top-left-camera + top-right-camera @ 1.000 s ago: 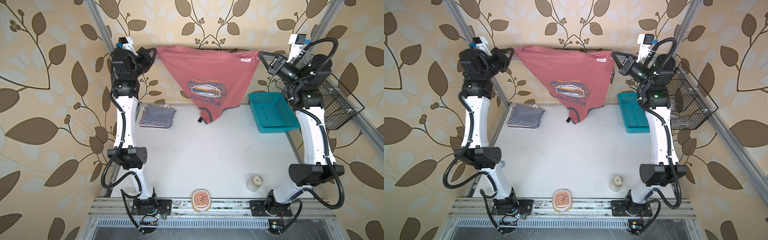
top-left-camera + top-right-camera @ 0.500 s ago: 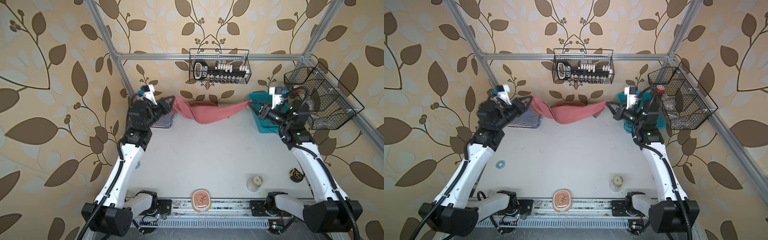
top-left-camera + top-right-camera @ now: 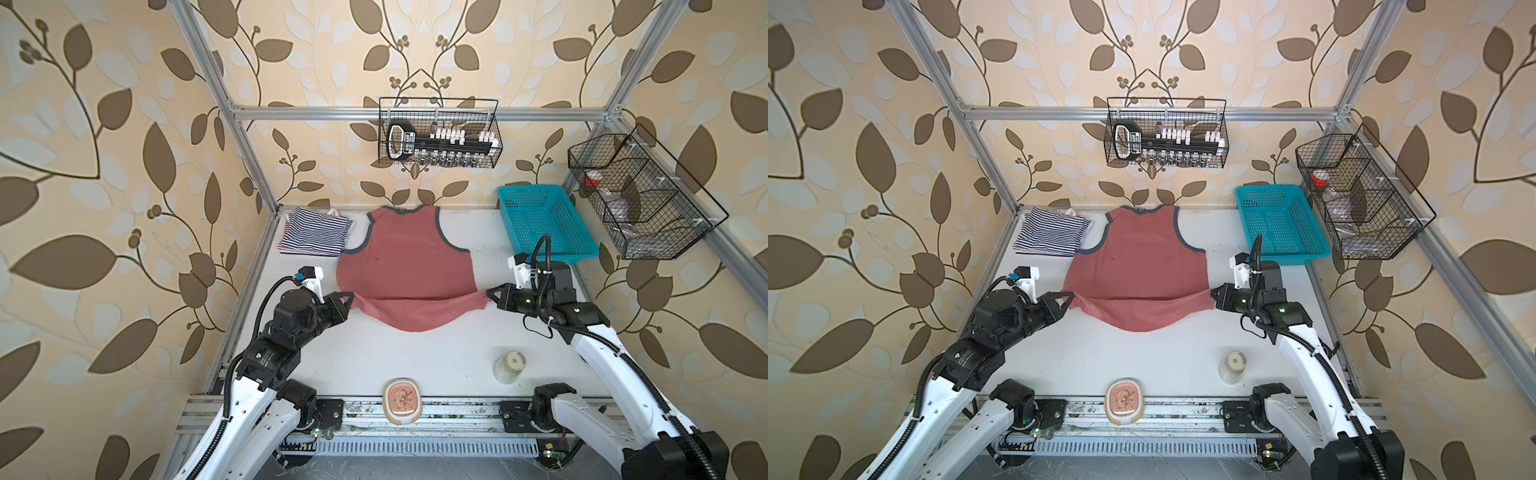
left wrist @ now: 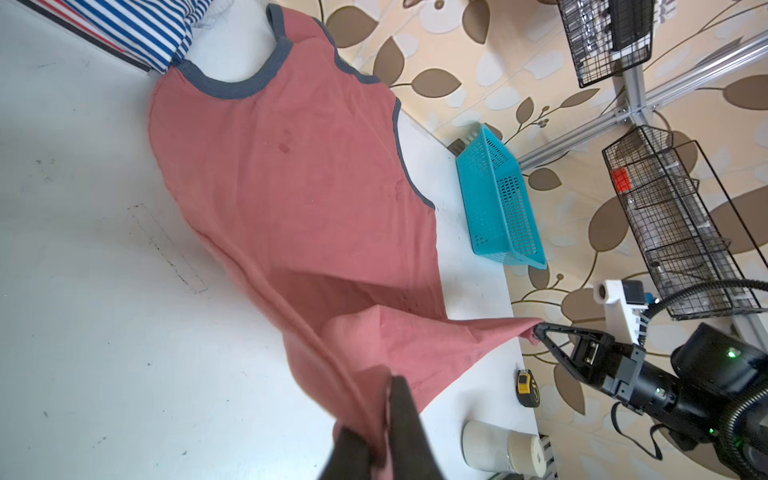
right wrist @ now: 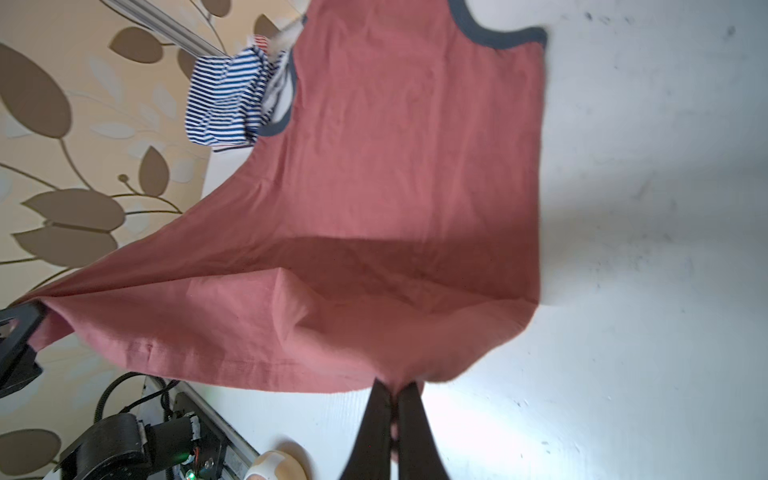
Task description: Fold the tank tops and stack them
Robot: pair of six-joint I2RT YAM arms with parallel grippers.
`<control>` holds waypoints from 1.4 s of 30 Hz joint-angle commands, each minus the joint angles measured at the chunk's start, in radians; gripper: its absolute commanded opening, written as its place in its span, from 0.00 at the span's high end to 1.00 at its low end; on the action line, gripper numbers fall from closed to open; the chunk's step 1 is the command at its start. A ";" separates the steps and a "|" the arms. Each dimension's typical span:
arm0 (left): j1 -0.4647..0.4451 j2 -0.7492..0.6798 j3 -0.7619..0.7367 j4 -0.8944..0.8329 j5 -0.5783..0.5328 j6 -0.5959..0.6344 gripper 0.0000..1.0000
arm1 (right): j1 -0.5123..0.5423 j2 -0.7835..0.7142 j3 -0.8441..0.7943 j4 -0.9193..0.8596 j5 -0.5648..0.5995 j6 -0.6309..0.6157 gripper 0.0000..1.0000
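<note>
I have the red top [image 3: 405, 266] spread on the table [image 3: 415, 361] with its print not showing. Its straps reach the far wall and its side touches the pile in the far left corner. The left claw [image 3: 351, 297] pinches one hem corner and the right claw [image 3: 487, 293] is clenched on the other; the hem sags between them. The navy-striped top [image 3: 313, 235] lies folded on the red-striped top [image 5: 259, 41], so I judge two done. What is left: fold the red top and set it on that pile.
</note>
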 commanded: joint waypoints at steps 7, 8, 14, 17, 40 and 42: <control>-0.017 -0.020 -0.050 -0.144 0.067 -0.001 0.67 | 0.021 0.018 0.058 -0.148 0.081 -0.037 0.91; -0.017 -0.038 -0.045 -0.159 0.062 0.004 0.63 | 0.021 0.010 0.063 -0.151 0.082 -0.037 0.86; -0.017 -0.064 0.060 -0.142 0.022 0.022 0.58 | 0.021 -0.010 0.130 -0.192 0.105 -0.037 0.67; -0.017 -0.013 0.135 -0.086 0.004 0.062 0.56 | 0.021 -0.009 0.170 -0.204 0.122 -0.039 0.60; -0.012 1.771 1.597 -0.417 -0.101 0.482 1.00 | 0.227 0.808 0.493 -0.054 0.088 -0.074 0.90; -0.007 1.801 1.585 -0.401 -0.096 0.481 1.00 | 0.230 0.885 0.563 -0.098 0.101 -0.091 0.90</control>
